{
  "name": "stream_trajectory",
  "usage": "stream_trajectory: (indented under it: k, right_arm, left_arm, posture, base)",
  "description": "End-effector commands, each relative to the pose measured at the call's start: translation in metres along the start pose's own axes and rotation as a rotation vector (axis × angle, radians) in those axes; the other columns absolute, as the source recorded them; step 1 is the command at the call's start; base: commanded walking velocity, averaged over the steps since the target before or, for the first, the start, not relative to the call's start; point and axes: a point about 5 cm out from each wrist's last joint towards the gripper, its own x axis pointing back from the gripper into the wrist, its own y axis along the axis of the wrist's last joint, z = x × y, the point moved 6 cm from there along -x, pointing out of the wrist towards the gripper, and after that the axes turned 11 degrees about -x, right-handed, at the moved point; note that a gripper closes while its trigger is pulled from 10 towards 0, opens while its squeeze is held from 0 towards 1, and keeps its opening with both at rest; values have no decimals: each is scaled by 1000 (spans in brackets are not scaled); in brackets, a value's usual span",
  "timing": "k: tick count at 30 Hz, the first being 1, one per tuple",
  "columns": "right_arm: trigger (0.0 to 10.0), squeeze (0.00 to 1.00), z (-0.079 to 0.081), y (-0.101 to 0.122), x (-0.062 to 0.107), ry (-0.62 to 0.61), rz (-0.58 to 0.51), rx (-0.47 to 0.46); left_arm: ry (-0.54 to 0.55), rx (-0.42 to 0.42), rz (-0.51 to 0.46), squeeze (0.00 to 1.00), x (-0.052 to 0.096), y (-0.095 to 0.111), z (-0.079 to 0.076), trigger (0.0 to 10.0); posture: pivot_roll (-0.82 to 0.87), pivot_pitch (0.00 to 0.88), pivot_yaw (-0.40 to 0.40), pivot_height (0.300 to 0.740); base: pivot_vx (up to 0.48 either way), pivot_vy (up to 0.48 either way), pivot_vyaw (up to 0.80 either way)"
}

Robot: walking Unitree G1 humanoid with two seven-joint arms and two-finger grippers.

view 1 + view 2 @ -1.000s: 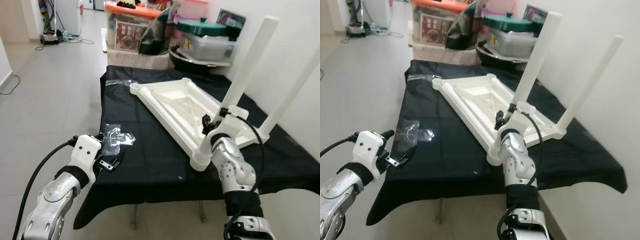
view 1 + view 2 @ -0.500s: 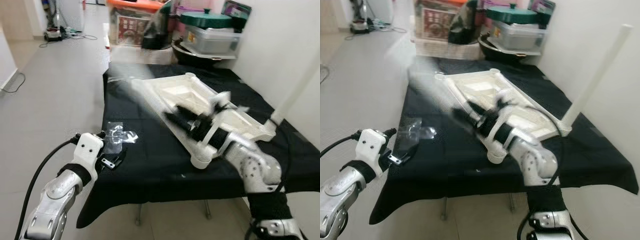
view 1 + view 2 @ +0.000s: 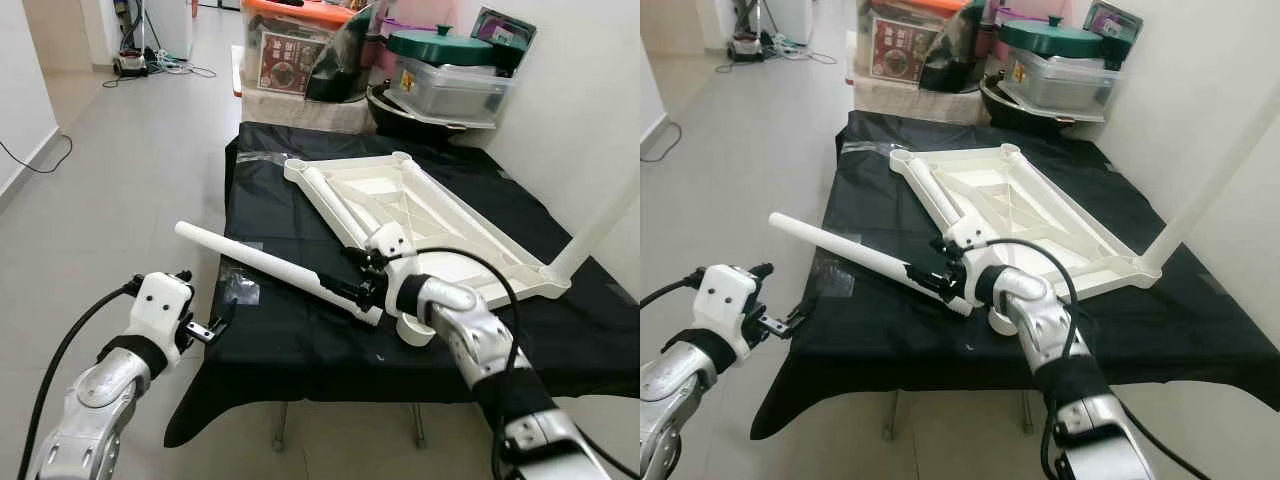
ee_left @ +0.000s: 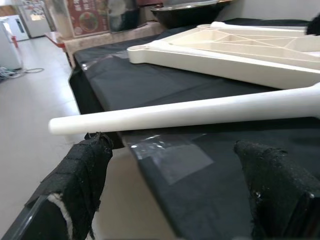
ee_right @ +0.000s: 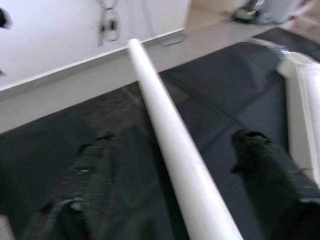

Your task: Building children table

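The right gripper (image 3: 352,292) has its fingers open around a white table leg (image 3: 262,266) (lying on the black-draped worktop (image 3: 300,330)), beside the upturned white tabletop (image 3: 420,215). The left gripper (image 3: 208,327) hovers by the worktop's edge, fingers spread.

A smooth, faintly glossy white plastic table leg (image 3: 262,265) and a ribbed cream plastic tabletop (image 3: 420,215) were seen over a matt black cloth (image 3: 290,330), on which a glossy clear plastic bag (image 3: 240,287) was laid, beside rough black gripper pads (image 4: 82,170).
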Motion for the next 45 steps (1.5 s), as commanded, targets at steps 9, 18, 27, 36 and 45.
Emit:
stream_trajectory:
  k: [9,18,27,36,45]
  right_arm:
    - [10000,1000,13,2,-8,40,-59,10]
    - [10000,0,-2,6,-20,101,73,119]
    - [10000,0,-20,-3,-32,27,224,87]
    - [10000,0,-1,-35,-35,143,363,100]
    - [10000,0,-18,-55,-30,30,477,170]
  left_arm:
    - [3,-13,-8,0,-5,1,5,10000]
    - [22,4,-13,0,-1,2,6,10000]
    - [53,14,-4,0,5,1,9,10000]
    - [68,22,5,0,10,0,9,10000]
    - [68,20,4,0,9,1,8,10000]
  posture:
    - [105,0,-161,740]
    - [127,0,-185,740]
    - [153,0,-205,740]
    - [178,0,-222,740]
    - [182,0,-225,740]
  base:
    - [0,0,0]
    - [0,0,0]
    - [0,0,0]
    - [0,0,0]
    - [0,0,0]
